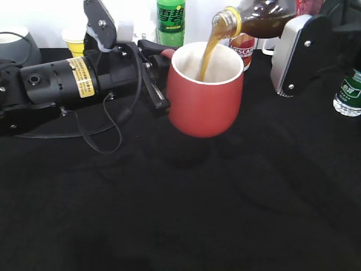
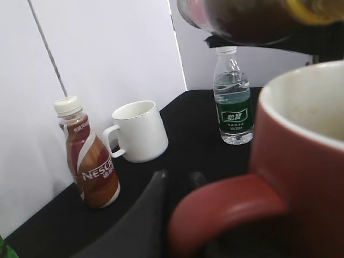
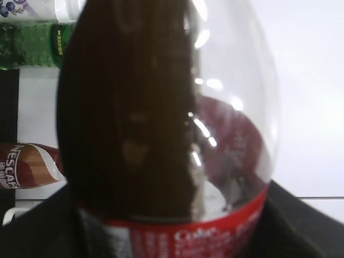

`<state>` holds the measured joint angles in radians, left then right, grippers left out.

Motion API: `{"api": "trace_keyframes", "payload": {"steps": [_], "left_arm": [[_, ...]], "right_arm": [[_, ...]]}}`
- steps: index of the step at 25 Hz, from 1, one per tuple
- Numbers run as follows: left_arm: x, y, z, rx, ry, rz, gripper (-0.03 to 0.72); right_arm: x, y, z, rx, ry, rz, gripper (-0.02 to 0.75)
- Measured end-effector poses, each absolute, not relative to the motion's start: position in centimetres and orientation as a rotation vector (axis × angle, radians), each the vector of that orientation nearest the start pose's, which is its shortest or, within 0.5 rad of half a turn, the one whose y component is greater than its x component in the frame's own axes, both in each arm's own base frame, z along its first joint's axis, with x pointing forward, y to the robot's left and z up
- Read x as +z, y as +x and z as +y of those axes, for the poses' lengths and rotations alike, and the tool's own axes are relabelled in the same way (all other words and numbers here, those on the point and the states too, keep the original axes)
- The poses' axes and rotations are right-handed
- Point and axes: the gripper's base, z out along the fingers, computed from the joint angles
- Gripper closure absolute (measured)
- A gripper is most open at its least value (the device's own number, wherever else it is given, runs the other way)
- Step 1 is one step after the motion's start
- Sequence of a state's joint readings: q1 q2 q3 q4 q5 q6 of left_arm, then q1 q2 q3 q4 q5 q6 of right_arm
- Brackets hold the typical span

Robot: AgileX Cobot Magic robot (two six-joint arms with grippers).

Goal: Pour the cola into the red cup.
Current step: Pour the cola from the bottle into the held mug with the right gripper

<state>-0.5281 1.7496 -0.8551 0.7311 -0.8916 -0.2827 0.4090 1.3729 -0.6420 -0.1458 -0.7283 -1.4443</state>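
The red cup (image 1: 206, 90) is held above the black table. My left gripper (image 1: 153, 73) is shut on its handle (image 2: 226, 207), which fills the left wrist view beside the cup body (image 2: 301, 161). My right gripper (image 1: 293, 53) is shut on the cola (image 1: 265, 17), tipped with its open neck over the cup rim. A brown stream (image 1: 207, 53) falls from the neck into the cup. The cola fills the right wrist view (image 3: 161, 118), dark liquid on the left side, red label below; the jaws show on either side of it at the bottom corners.
A green soda bottle (image 1: 171, 22) and a yellow paper cup (image 1: 73, 40) stand at the back. A Nescafe bottle (image 2: 88, 158), a white mug (image 2: 138, 131) and a small water bottle (image 2: 234, 105) stand behind the cup. The left arm (image 1: 51, 84) is held level above the table.
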Motion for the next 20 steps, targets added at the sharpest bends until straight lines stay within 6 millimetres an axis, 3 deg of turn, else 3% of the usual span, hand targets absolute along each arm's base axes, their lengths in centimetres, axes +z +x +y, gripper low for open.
{"api": "trace_keyframes", "payload": {"steps": [20], "left_arm": [[22.23,28.27,-21.98,-0.664,1.003,1.342,0.611]], "right_arm": [[28.41,25.92,12.21,-0.935,-1.368,0.716,0.255]]}}
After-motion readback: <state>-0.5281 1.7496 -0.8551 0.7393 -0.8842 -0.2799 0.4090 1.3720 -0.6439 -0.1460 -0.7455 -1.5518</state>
